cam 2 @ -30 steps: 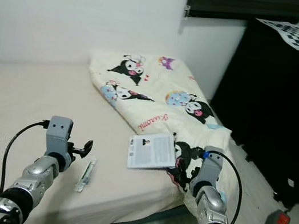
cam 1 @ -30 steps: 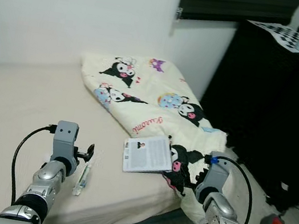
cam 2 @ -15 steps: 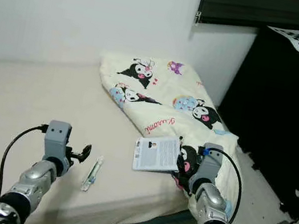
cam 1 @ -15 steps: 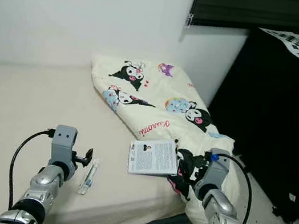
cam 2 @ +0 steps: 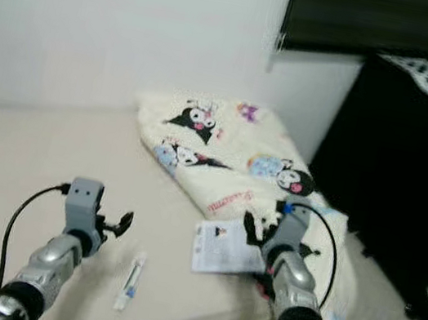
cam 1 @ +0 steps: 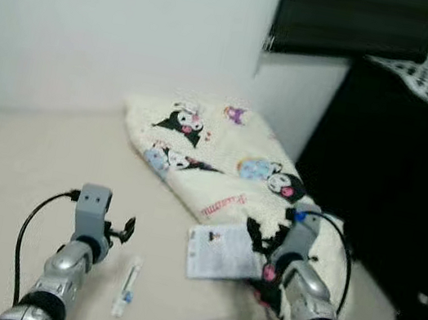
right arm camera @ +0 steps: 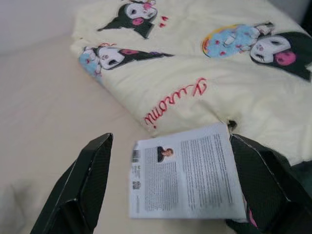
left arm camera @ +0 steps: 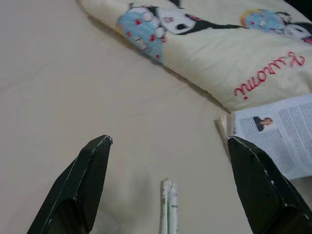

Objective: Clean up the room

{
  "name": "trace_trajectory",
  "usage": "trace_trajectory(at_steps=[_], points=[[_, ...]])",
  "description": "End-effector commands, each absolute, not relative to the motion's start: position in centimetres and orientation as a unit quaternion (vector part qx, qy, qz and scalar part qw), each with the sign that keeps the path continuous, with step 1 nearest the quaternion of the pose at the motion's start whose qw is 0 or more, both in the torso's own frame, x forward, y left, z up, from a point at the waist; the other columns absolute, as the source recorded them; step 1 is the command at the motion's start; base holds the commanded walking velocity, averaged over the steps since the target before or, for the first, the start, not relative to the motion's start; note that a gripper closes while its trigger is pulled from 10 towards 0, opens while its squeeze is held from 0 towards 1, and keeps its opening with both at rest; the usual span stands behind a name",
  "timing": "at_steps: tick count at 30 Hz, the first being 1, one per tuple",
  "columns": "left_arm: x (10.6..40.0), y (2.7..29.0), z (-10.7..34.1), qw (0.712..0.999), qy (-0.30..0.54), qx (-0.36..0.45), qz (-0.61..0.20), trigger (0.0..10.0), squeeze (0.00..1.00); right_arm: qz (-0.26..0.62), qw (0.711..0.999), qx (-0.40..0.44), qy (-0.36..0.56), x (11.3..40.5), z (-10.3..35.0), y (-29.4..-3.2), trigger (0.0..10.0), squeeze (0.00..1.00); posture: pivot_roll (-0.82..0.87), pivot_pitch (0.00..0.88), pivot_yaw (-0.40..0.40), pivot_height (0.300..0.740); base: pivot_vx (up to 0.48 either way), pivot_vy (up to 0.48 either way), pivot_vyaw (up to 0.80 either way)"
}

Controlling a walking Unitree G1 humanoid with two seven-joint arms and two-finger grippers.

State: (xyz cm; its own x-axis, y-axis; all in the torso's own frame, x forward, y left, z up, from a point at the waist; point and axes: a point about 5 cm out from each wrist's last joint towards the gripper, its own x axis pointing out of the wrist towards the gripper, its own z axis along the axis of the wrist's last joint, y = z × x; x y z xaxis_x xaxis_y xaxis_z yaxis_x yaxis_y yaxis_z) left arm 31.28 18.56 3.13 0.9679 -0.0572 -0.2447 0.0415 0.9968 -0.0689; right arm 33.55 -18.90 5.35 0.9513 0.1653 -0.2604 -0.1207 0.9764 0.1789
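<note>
Looks like the approach stage of tidying the bed: the printed booklet (right arm camera: 187, 170) lies flat near the mattress's foot edge, touching the cartoon-print blanket (cam 1: 223, 157). The right gripper (right arm camera: 180, 190) hovers over it, fingers spread wide and empty, so next it needs to drop down and pinch an edge. The left gripper (left arm camera: 168, 190), also wide open, hangs above the small pen-like tube (cam 1: 125, 285). Plenty of bare mattress (cam 1: 25, 151) on the left; black cabinet (cam 1: 396, 159) crowds the right.
</note>
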Motion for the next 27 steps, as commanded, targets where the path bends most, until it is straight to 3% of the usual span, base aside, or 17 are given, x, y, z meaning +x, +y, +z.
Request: trace_trajectory(at_steps=[1,16,23,27], points=[[31.1,18.7,2.8,0.99,0.136,-0.03,-0.013,10.0,0.0,0.076,0.983,0.073,0.152,33.4,5.1,-19.1,10.0,0.0,-0.06,0.0,-0.031,0.74,0.0,0.0,0.0],[28.9,20.9,0.2,0.973,0.222,0.022,0.052,10.0,0.0,0.088,0.979,0.066,0.174,32.9,4.4,-19.1,10.0,0.0,-0.06,0.0,-0.037,0.695,0.0,0.0,0.0],[29.6,17.6,0.1,0.974,0.224,-0.036,-0.007,10.0,0.0,0.091,0.978,0.07,0.172,33.1,4.6,-19.0,10.0,0.0,-0.06,0.0,-0.039,0.67,0.0,0.0,0.0],[30.1,14.8,0.6,0.971,0.218,-0.054,-0.084,10.0,0.0,0.086,0.979,0.066,0.172,33.2,4.7,-19.1,10.0,0.0,-0.07,0.0,-0.036,0.655,0.0,0.0,0.0]])
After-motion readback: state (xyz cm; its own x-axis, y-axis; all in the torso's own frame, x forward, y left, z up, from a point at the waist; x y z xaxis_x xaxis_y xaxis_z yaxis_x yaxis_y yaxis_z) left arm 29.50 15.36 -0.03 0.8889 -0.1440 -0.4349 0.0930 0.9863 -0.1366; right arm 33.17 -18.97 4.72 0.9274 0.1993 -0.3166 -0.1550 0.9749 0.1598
